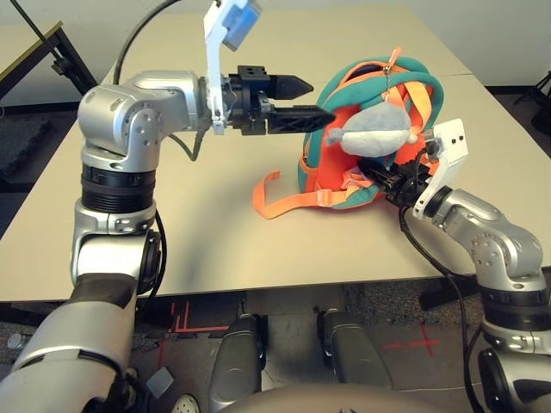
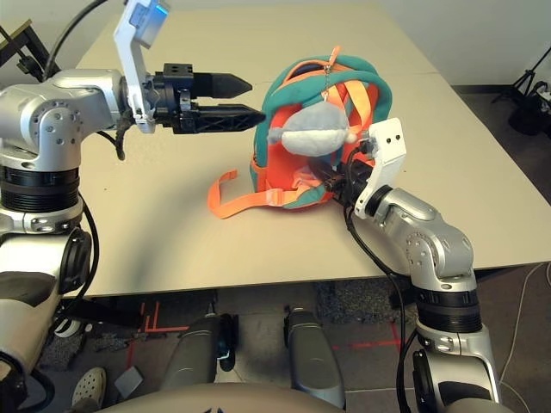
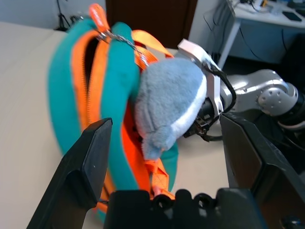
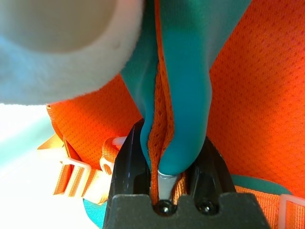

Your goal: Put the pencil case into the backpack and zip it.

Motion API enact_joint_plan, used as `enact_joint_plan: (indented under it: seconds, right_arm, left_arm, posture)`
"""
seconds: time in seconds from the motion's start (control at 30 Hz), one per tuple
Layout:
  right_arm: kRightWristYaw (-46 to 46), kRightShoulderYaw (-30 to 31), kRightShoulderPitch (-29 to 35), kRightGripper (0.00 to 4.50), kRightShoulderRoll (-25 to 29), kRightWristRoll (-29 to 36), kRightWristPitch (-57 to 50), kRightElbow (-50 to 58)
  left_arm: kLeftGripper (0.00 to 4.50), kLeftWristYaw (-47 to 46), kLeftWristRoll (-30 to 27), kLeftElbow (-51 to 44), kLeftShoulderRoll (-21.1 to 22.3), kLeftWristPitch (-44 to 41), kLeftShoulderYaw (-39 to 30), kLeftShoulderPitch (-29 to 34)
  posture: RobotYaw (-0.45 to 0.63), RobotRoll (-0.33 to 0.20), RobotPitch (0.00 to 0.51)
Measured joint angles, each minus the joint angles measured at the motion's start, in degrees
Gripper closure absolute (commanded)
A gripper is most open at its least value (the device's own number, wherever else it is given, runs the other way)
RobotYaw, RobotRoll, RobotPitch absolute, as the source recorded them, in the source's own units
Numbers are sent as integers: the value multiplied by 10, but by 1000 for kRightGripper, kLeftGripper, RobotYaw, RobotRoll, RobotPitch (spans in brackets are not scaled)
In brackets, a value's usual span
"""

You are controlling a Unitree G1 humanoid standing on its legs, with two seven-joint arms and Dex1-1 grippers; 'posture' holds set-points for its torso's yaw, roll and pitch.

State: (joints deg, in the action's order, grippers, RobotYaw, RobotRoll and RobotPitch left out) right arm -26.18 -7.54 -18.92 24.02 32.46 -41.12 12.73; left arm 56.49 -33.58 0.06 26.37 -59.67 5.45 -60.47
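The backpack point(image 1: 370, 138) stands on the beige desk point(image 1: 215, 241), an orange body edged with thick teal trim, between the two hands. A grey-and-white plush shark point(image 1: 374, 129) hangs against its front from a small chain at the top, where an orange zipper pull point(image 3: 97, 14) sticks up. Loose orange straps point(image 1: 288, 194) trail from the bag across the desk, below and just ahead of the left hand.

The left hand point(image 1: 308, 99) hovers above the desk, pointing sideways at the bag's upper part. Its two black fingers point(image 3: 88, 167) stand wide apart with nothing between them; their tips are just beside the teal rim and the shark's nose, and whether they touch the fabric cannot be told. In the left wrist view, the zipper line runs along the orange strip between the teal bands, straight ahead of the spread fingers.

The right hand point(image 4: 167, 162) sits at the far side of the bag from the left hand, well above the desk surface. Its fingers are pinched closed on a fold of the backpack's teal trim and orange mesh, which rises straight out of the narrow gap between them.

The pencil case cannot be seen from outside the bag.
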Motion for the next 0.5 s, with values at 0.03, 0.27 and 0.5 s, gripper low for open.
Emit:
enact_joint_plan:
  seconds: [0.03,0.27,0.5]
  right_arm:
    - [0,0,0,3709,0,0,0,0]
    - [1,0,1,3709,-3,0,1,0]
    - [4,0,2,3709,-5,0,1,0]
  left_arm:
    - [0,0,2,0,-5,3,9,0]
    - [0,-20,57,19,-34,51,73,0]
    - [0,-27,92,87,-73,94,86,-17]
  posture:
    - [-134,0,99]
    - [-137,0,94]
    - [-147,0,95]
